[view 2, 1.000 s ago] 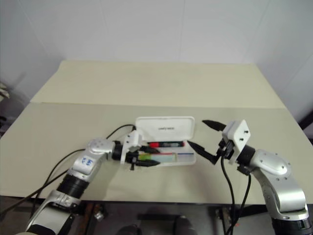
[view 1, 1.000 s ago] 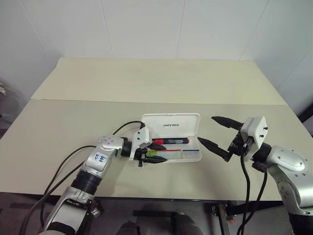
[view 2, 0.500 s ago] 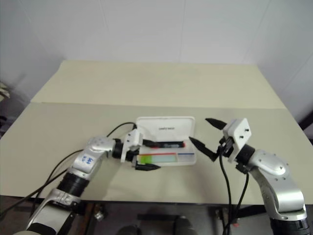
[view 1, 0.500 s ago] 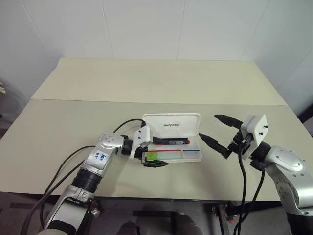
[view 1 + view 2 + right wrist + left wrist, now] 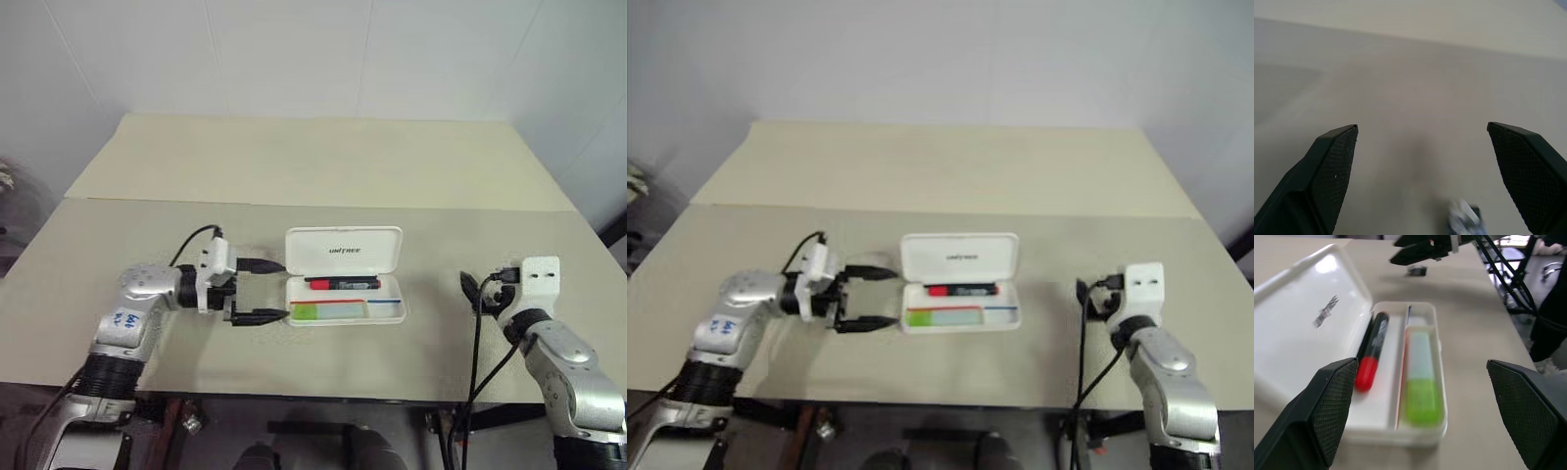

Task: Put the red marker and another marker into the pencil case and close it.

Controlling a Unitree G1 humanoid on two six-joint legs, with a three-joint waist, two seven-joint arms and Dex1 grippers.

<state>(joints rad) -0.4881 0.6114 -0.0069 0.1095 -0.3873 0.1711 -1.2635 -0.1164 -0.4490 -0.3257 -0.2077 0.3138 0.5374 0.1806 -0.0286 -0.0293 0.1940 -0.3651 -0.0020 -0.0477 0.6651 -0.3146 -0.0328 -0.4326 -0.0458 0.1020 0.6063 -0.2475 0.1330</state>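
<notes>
Both grippers, left (image 5: pixel 263 291) and right (image 5: pixel 474 291), have pulled away from the pencil case (image 5: pixel 345 275), jaws wide, holding nothing.

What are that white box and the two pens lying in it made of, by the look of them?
The pencil case looks like hard, glossy white plastic: its open lid shows a bright glare and keeps its shape. The red marker seems smooth plastic too, with a shiny red cap and a dark barrel. The green highlighter appears to be plastic with a pale, slightly see-through cap. None of this is certain from looks alone.
</notes>
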